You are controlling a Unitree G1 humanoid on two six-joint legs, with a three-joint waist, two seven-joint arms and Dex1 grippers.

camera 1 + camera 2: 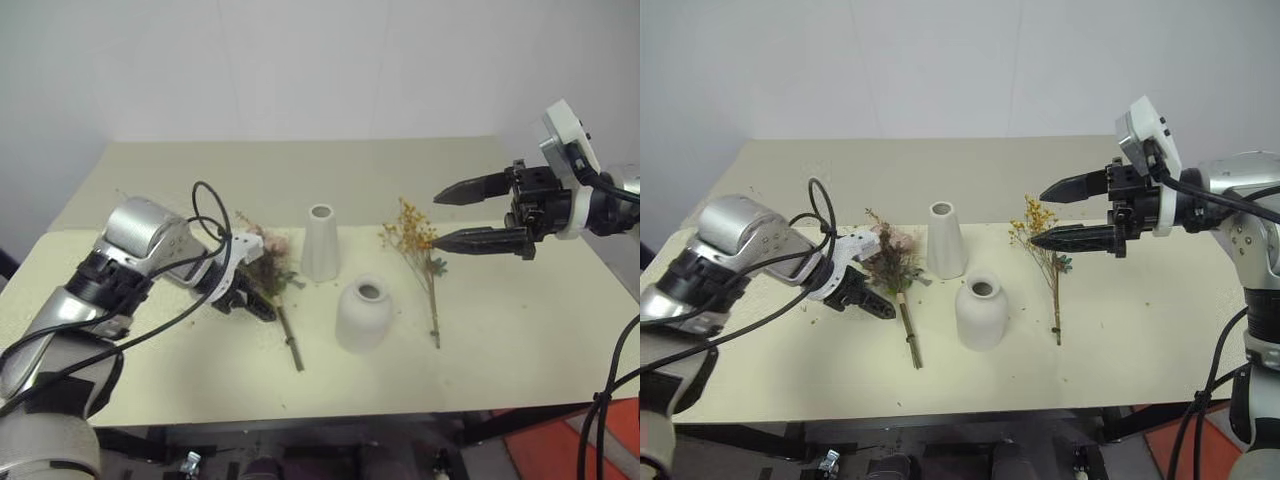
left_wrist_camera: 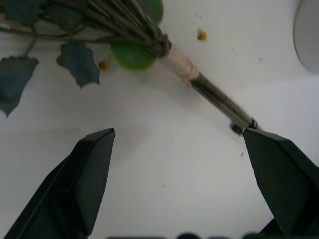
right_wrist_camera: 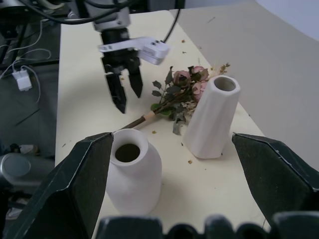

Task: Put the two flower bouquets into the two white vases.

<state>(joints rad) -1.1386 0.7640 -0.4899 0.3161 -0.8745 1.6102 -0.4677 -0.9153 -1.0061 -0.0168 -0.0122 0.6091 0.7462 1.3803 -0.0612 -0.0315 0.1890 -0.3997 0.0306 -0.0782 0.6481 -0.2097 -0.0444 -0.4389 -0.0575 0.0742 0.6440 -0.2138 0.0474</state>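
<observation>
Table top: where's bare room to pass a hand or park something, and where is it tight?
The table is bare behind the tall vase, and along its front edge below the squat vase. The middle is crowded: rose bouquet with the open left gripper beside it, both vases close together, then the yellow spray under the open right gripper.

pale table [image 1: 500,350], white wall [image 1: 300,60] behind

Squat vase [image 3: 132,169] and tall vase [image 3: 212,119] upright, rose bouquet [image 3: 177,94] flat behind them.
</observation>
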